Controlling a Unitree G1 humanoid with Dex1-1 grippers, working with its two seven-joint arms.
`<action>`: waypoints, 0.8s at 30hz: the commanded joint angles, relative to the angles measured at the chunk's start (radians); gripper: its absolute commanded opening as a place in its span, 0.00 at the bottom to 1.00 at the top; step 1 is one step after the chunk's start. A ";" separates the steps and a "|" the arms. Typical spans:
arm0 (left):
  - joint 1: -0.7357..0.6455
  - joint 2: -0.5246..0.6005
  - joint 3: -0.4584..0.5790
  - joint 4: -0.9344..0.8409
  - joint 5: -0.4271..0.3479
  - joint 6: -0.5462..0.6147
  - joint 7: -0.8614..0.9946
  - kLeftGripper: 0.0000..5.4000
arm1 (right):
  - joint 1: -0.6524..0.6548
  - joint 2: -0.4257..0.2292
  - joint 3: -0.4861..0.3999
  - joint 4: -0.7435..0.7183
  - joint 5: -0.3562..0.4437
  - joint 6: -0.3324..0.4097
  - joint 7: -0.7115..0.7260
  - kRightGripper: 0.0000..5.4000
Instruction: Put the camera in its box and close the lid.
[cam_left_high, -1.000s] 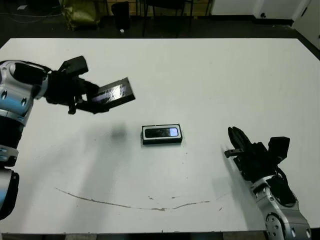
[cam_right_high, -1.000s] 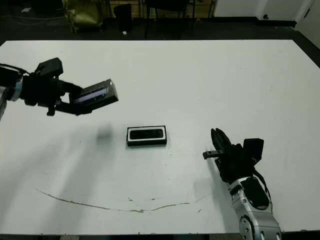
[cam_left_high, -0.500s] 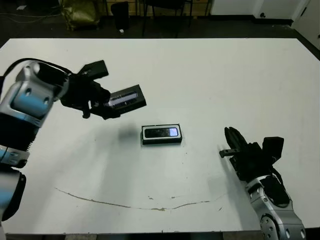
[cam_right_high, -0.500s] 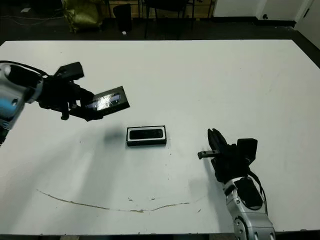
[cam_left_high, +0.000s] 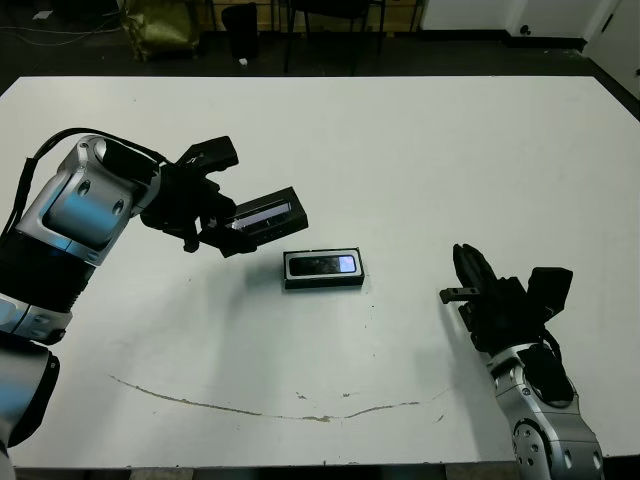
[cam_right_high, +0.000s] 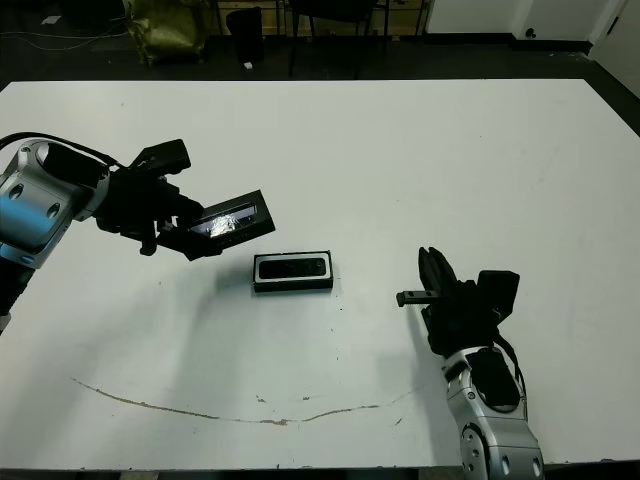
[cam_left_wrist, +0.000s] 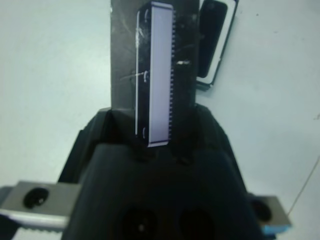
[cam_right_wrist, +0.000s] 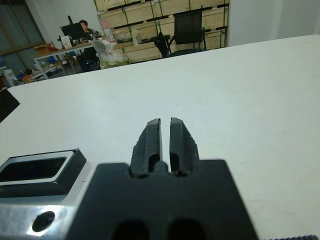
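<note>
The left gripper (cam_left_high: 225, 232) pinches the lid (cam_left_high: 264, 214) by one short end and holds it in the air, tilted, its free end reaching toward the box (cam_left_high: 323, 269). The box lies on the table (cam_left_high: 450, 150) just beyond and below that free end, on the robot's right of it, long axis running left to right, near parallel to the lid's. The camera (cam_left_high: 325, 265) sits inside the box, its pale patch toward the right end; whether it is fully seated is hard to tell from this height. So the lid has to travel a short way right and down, then level out over the tray. Nothing lies between lid and box. Further right, well apart from the box, the right gripper (cam_left_high: 468, 281) hangs above bare table with its fingers pressed together, holding nothing; the left arm is much nearer
</note>
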 joint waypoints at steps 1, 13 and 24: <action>0.022 -0.011 -0.023 0.009 -0.004 -0.025 0.001 0.42 | 0.008 0.009 -0.003 0.012 -0.001 0.004 -0.008 0.00; 0.025 -0.047 -0.032 0.049 -0.029 -0.125 -0.023 0.42 | 0.018 0.026 -0.003 0.011 0.001 0.001 -0.012 0.00; 0.034 -0.062 -0.074 0.069 -0.013 -0.154 -0.021 0.42 | 0.024 0.019 0.009 0.005 -0.022 -0.004 -0.012 0.00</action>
